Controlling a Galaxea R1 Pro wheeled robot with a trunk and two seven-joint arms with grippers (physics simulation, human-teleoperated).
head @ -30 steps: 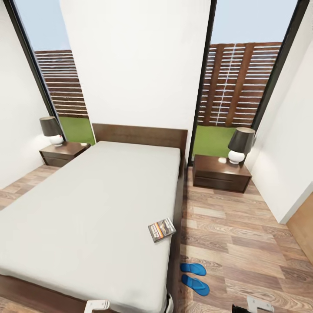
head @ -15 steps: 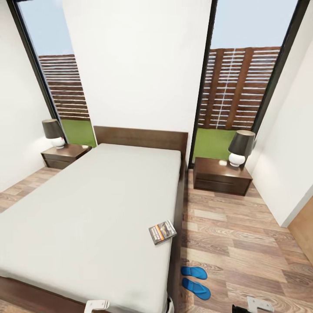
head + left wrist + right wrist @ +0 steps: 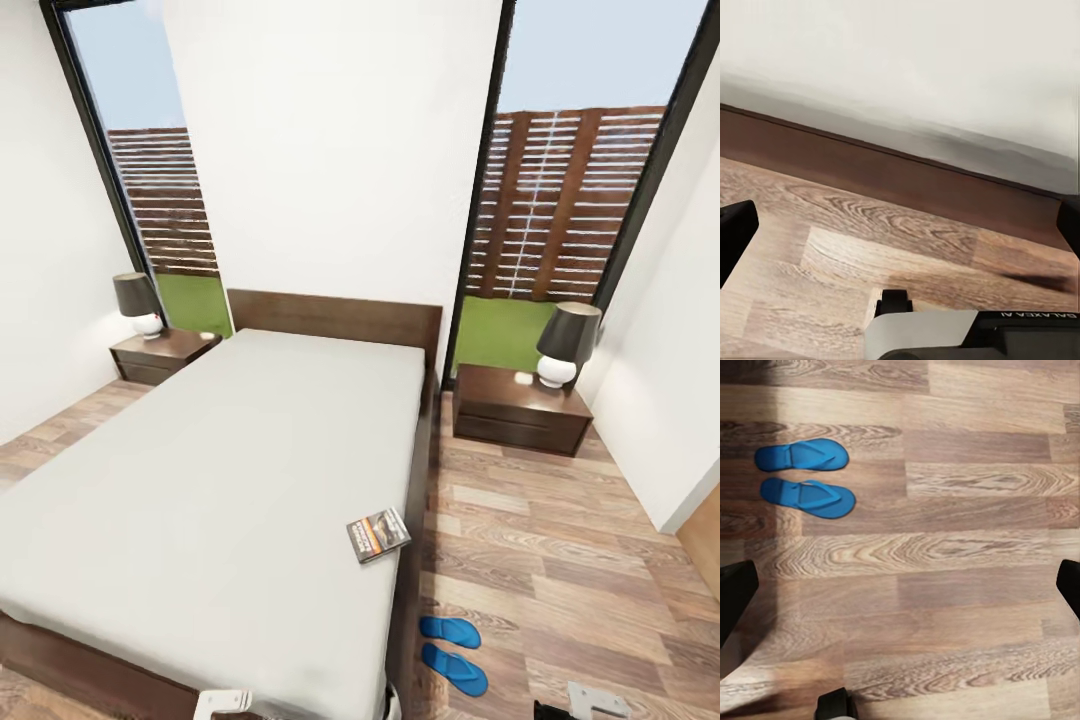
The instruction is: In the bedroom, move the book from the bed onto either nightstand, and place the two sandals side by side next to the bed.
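Note:
The book point(image 3: 378, 535) lies flat on the grey mattress of the bed point(image 3: 230, 470), close to its right edge. On the wooden floor right of the bed, two blue sandals point(image 3: 449, 631) point(image 3: 454, 668) lie side by side, also seen as the sandals point(image 3: 802, 455) point(image 3: 810, 497) in the right wrist view. One nightstand point(image 3: 165, 355) stands left of the headboard, the other nightstand point(image 3: 520, 408) right of it. My right gripper point(image 3: 904, 589) is open above bare floor, apart from the sandals. My left gripper point(image 3: 904, 225) is open, facing the bed's brown frame point(image 3: 892, 176).
Each nightstand carries a dark-shaded lamp point(image 3: 137, 303) point(image 3: 566, 343). Tall windows flank the white wall behind the headboard. A white wall point(image 3: 670, 380) bounds the floor strip at the right. White parts of my arms point(image 3: 222, 703) point(image 3: 597, 700) show at the bottom edge.
The whole head view has shifted slightly, so the room sits a little further right and lower in the picture. Book and sandals lie as before.

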